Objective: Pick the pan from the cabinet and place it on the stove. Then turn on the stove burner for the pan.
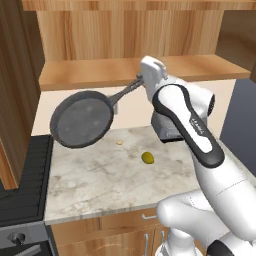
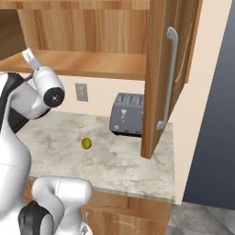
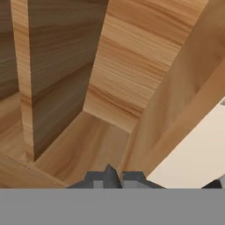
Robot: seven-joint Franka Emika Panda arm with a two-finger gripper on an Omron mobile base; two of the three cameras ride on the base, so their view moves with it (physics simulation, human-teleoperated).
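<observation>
The white arm fills the lower right of the left base view, closest to the lens, bending up from its base to the gripper in front of the cabinet's shelf edge. At the far left of that view, the stove shows its black ridged grates, with a grey front panel and a round knob below. Right of it, the pan hangs in the air above the left part of the marble surface, tilted so its dark inside faces the camera, well clear of the stove and outside the cabinet. Its long thin handle runs up and to the right into the gripper, whose jaws are pinched on the handle's end. Further right on the surface lie a small pale crumb and an olive-green rounded fruit, apart from each other. Behind the arm's forearm a grey toaster is partly hidden. In the right base view the toaster stands against the wall by a wall socket, and the open cabinet door with its vertical silver bar handle hangs over the surface's right end. The hand view looks into the cabinet's wooden interior, with the dark fingertips close together at the bottom.
</observation>
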